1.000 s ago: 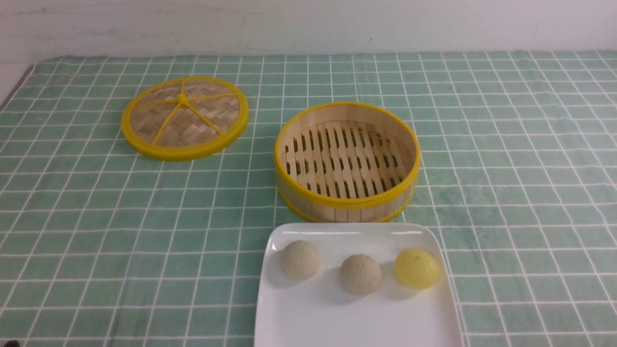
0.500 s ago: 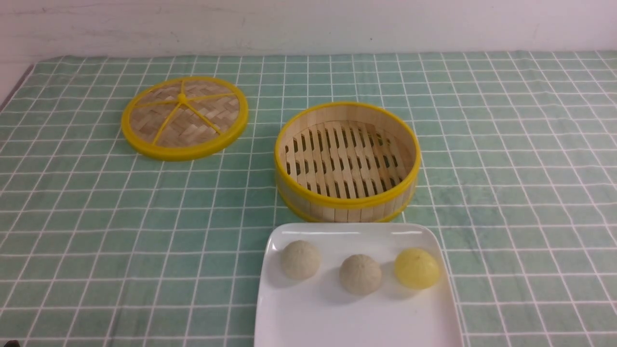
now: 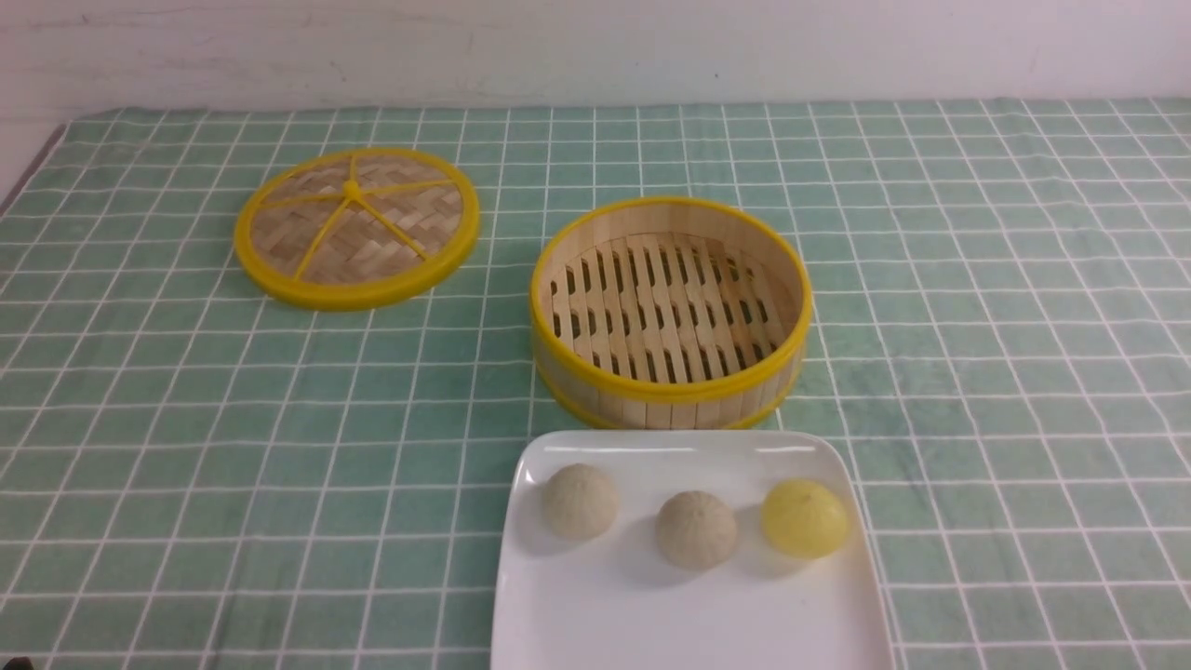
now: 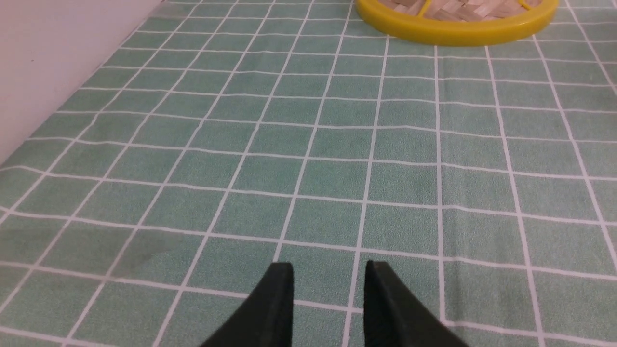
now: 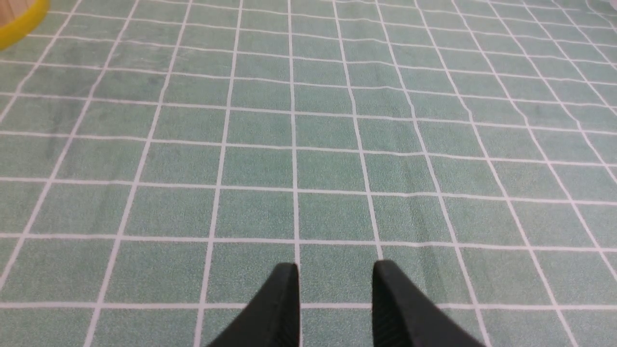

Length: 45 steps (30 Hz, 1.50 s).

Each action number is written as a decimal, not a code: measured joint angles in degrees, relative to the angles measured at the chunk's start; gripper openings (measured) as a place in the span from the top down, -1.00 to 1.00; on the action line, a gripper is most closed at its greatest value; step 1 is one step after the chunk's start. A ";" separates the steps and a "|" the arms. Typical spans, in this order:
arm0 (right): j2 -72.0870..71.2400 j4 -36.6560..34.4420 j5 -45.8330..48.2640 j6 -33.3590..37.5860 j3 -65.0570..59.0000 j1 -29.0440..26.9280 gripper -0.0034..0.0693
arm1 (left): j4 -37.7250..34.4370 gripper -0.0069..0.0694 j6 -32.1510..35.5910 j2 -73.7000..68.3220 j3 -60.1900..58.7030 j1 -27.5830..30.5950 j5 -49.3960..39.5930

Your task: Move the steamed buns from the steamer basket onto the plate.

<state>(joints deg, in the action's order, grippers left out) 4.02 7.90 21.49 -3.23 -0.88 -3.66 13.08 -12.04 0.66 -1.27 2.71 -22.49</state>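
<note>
A soft green cloth (image 3: 186,400) with a grid of thin white lines covers the desk, its nap slightly fuzzy and rippled toward the right side. Far left on it lies the flat round lid (image 3: 356,226), woven bamboo strips in a herringbone pattern under thin yellow spokes that meet at a small hub, ringed by a thick yellow band. To its right, well apart, stands the steamer basket (image 3: 670,312): a round, deep wall of upright pale wooden slats, bound by smooth yellow bands at top and bottom, with a slatted floor of parallel strips and dark gaps. Nothing lies inside it.

Just in front of the basket sits the plate (image 3: 689,614), glossy white, square with rounded corners and a low raised edge. Across its far half the three steamed buns rest in a row, apart from one another: a matte off-white bun (image 3: 580,502) on the left, a second beige bun (image 3: 696,529) in the middle, and a pale yellow bun (image 3: 805,518) on the right, all dome-shaped with faint pleats.

The left pincer (image 4: 328,289) hovers over bare cloth, its black tapered fingers spread a little and empty. The right pincer (image 5: 335,289) does likewise over the cloth, fingers parted, pinching nothing.
</note>
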 joint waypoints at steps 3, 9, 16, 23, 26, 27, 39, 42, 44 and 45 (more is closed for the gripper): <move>0.00 0.00 0.00 0.00 0.00 0.00 0.25 | 0.00 0.19 -2.52 0.00 0.00 0.00 0.00; 0.00 0.00 0.00 0.00 0.00 0.00 0.25 | 0.00 0.19 -4.64 0.00 0.00 0.00 0.00; 0.00 0.00 0.00 0.00 0.00 0.00 0.25 | 0.00 0.19 -5.28 0.00 0.00 0.00 0.00; 0.00 0.00 0.00 0.00 0.00 0.00 0.25 | 0.00 0.19 -5.28 0.00 0.00 0.00 0.00; 0.00 0.00 0.00 0.00 0.00 0.00 0.25 | 0.00 0.19 -5.28 0.00 0.00 0.00 0.00; 0.00 0.00 0.00 0.00 0.00 0.00 0.25 | 0.00 0.19 -5.28 0.00 0.00 0.00 0.00; 0.00 0.00 0.00 0.00 0.00 0.00 0.25 | 0.00 0.19 -5.28 0.00 0.00 0.00 0.00; 0.00 0.00 0.00 0.00 0.00 0.00 0.25 | 0.00 0.19 -5.28 0.00 0.00 0.00 0.00; 0.00 0.00 0.00 0.00 0.00 0.00 0.25 | 0.00 0.19 -5.28 0.00 0.00 0.00 0.00; 0.00 0.00 0.00 0.00 0.00 0.00 0.25 | 0.00 0.19 -5.28 0.00 0.00 0.00 0.00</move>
<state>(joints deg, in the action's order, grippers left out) 4.02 7.90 21.49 -3.23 -0.88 -3.66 13.08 -17.33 0.66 -1.27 2.71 -22.49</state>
